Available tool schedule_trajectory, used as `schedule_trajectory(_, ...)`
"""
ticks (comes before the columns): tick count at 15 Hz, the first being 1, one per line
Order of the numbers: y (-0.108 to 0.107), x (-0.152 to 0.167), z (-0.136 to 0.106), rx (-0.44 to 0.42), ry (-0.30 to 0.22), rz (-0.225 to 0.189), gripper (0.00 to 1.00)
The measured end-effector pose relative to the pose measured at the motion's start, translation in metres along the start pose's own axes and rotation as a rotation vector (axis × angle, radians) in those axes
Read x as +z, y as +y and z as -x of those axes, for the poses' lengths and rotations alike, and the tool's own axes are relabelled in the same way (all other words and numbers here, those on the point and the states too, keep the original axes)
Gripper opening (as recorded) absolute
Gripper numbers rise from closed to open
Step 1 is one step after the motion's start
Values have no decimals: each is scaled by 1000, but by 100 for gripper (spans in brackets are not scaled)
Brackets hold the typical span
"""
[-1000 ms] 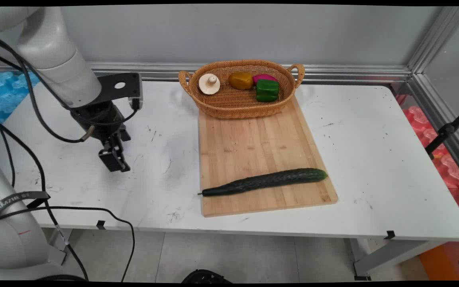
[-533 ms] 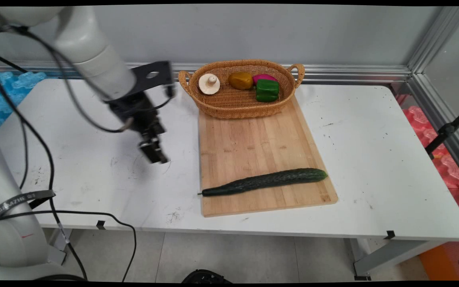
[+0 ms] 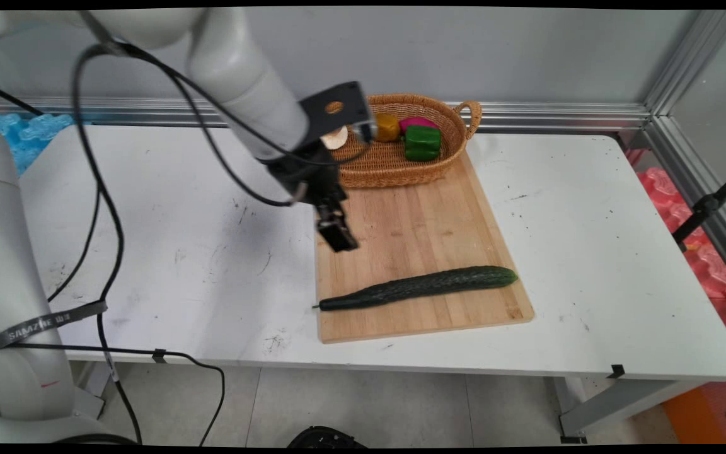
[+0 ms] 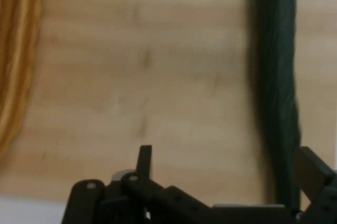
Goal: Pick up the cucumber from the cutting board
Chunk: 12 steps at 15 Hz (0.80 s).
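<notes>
My gripper (image 3: pixel 338 238) hangs over the left edge of a wooden cutting board (image 3: pixel 413 221), open and empty. In the hand view its two fingers (image 4: pixel 144 160) stand wide apart around the gripper's middle (image 4: pixel 229 167), above the board (image 4: pixel 147 77). A long dark green cucumber (image 3: pixel 420 287) lies across the board's near end, a short way in front of the gripper. In the hand view the cucumber (image 4: pixel 276 77) runs down the right side, close to the right finger and between the two.
A wicker basket (image 3: pixel 401 167) stands at the board's far end, its rim (image 4: pixel 16 50) at the hand view's left edge. It holds a green pepper (image 3: pixel 423 143), a magenta item (image 3: pixel 416 122), a brown-yellow item (image 3: pixel 389 126) and a mushroom (image 3: pixel 338 137) partly hidden by the arm.
The arm has swung right across the table, from the bare left part to over the board's left edge. The cucumber and basket have not moved.
</notes>
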Motion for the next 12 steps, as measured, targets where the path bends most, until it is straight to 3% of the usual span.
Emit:
schedule_trajectory(6, 29, 37, -34, 6, 76, -7, 100)
schedule_trajectory(12, 48, 81, -45, -13, 112, -6, 100)
